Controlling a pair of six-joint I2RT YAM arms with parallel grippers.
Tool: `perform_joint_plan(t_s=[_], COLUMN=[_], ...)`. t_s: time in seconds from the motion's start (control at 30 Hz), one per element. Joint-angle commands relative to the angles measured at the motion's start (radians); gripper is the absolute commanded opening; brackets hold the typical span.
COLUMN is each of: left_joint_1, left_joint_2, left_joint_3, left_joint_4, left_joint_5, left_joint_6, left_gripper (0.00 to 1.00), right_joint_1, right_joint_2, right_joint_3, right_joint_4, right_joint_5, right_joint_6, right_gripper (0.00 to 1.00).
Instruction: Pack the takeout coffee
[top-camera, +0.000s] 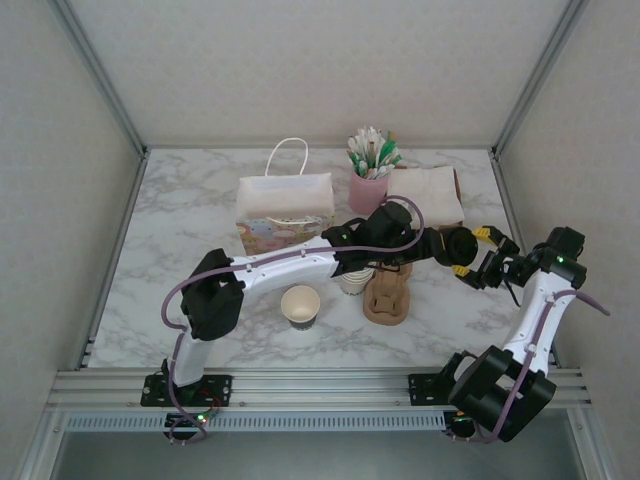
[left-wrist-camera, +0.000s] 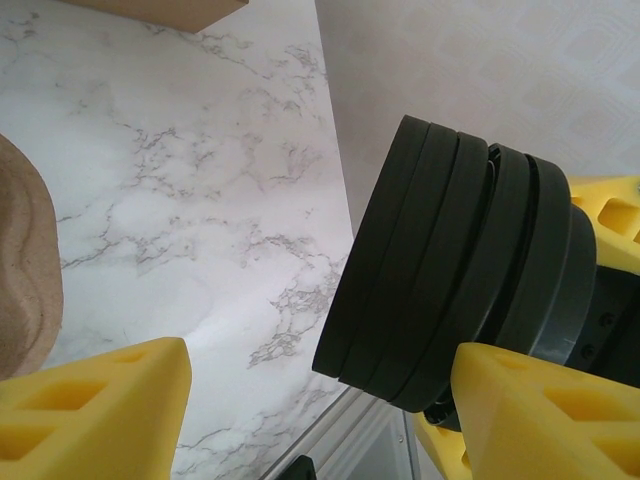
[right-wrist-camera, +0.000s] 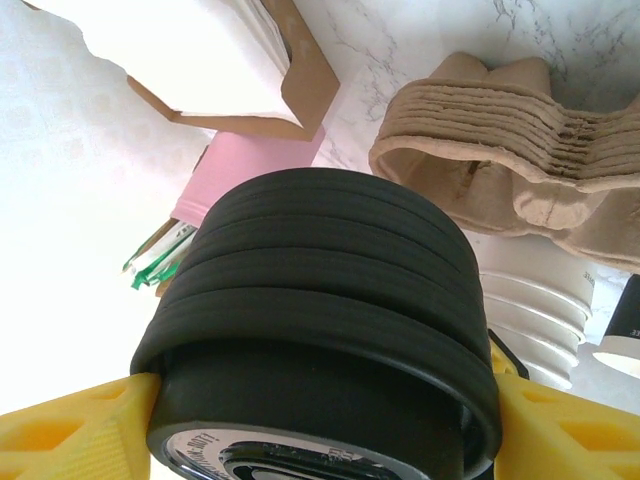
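**A:** Where is the takeout coffee (top-camera: 300, 304)?

**B:** It stands upright on the worktop (top-camera: 190, 200), open-topped with no lid on. It is on the near side of the left arm, a little to the left of the nested cups (top-camera: 355, 282) and the pulp carriers (top-camera: 387, 298). Nothing touches it.

**A:** So which step is this?

**B:** Fetching a lid, I'd say. Both arms meet over the right half of the worktop around a lid stack (right-wrist-camera: 320, 270), black lids turned on their side and seemingly up off the surface.

**A:** Who has it?

**B:** The right gripper (right-wrist-camera: 320, 430). In its wrist view the yellow jaws press against opposite sides of the stack, so I read them as closed on it. The left gripper (left-wrist-camera: 320, 410) has its jaws spread wide. One jaw sits beside the stack's near end, and the other is well apart from it with bare marble between. It grips nothing.

**A:** And the next move?

**B:** The left jaws probably need to centre on the end lid alone and close on its rim. They would then draw it off along the stack's axis while the right gripper holds the rest. The lids nest tightly, so taking two at once looks like a risk. After that the lid has to go down square on the cup. The cup would then go to the gift bag (top-camera: 285, 205) at the back or into a carrier, and I can't tell which.
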Motion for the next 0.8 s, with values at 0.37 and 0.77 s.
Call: perform_joint_plan(t_s=[0.37,0.77], left_joint_1=[0.027,0.028], left_joint_2=[0.030,-0.023], left_joint_3=[0.085,0.199], left_joint_4=[-0.081,-0.206], left_joint_5=[0.013,-0.027], left_joint_6=[0.017,0.104], left_gripper=[0.67,0.66], right_joint_1=[-0.002,-0.002], right_joint_2=[-0.060,-0.020], right_joint_3=[0.012,0.046], right_joint_4=[-0.065,-0.214], right_joint_5=[-0.010,0.207], right_joint_6=[-0.057,-0.306], right_gripper=[0.75,0.75])
